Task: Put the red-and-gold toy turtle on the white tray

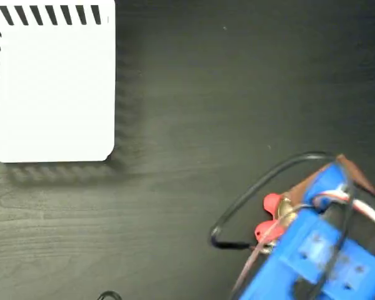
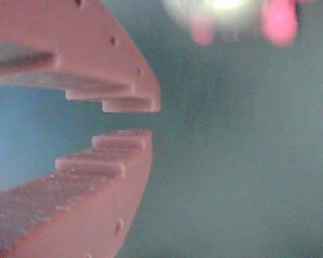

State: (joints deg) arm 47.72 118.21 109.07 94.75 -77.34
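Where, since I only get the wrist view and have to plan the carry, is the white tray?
Observer: The tray sits in the top left corner of the fixed view, partly cut off by the frame.
Operator: My hand looks empty, jaws slightly apart. Is that blur at my top edge the turtle?
Observer: Likely. The turtle lies on the dark table at lower right, well away from the tray and half hidden under the blue arm.
Operator: Anything beside it?
Observer: A black cable loops close on its left.
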